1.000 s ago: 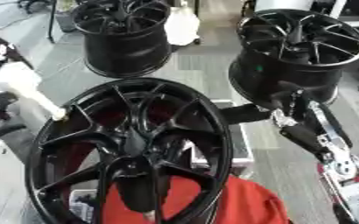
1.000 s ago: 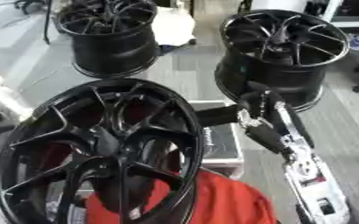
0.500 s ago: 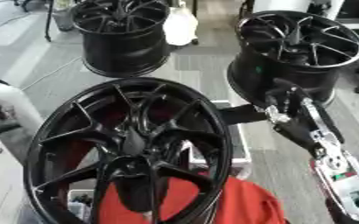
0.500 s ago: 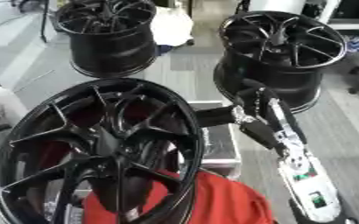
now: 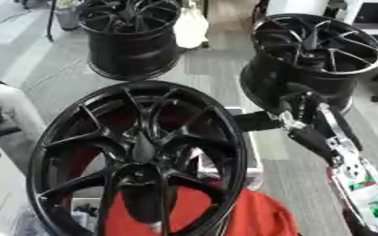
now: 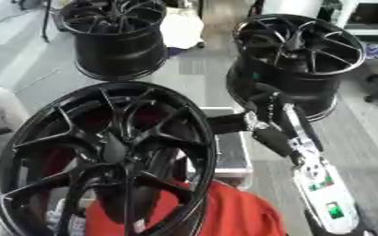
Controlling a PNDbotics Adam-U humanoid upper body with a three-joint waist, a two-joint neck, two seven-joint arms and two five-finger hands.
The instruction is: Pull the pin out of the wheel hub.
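We look down on a large black wheel hub (image 5: 140, 156) lying flat in front of us, its spokes facing the camera, with a red cloth (image 5: 249, 216) at its base. Two more black wheels (image 5: 132, 34) stand well apart on the floor behind.

Our right hand (image 5: 293, 113) reaches in from the right, just beside the hub's outer rim. One of its dark fingers (image 6: 261, 103) is stretched out towards the rim.

Our left hand is not in view.

To pull well, we should draw straight outward along the pin's own line, without twisting, so the wheel does not tip.
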